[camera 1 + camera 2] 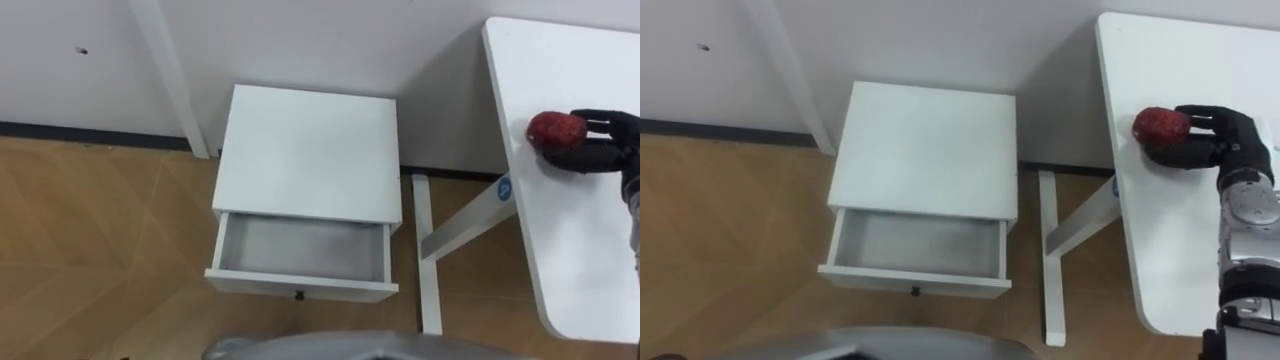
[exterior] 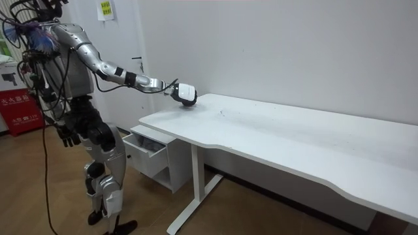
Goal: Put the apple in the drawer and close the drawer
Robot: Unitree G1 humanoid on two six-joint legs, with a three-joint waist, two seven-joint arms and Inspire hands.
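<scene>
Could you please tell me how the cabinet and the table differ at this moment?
The cabinet is low and boxy, the table taller on slim legs. The cabinet's drawer stands open; the table bears the apple, gripped by the right hand. Both are white.

The robot stood upright with its right arm stretched out from the shoulder, sloping slightly down and almost straight at the elbow. The forearm was silver, the wrist in line with it. The black right hand [image 1: 1225, 140] lay turned on its side, fingers and thumb curled round a round dark-red apple [image 1: 1160, 126]. The left arm hung down beside the body, and the left hand [image 2: 65, 136] dangled by the hip, its fingers loose and pointing downward.
</scene>
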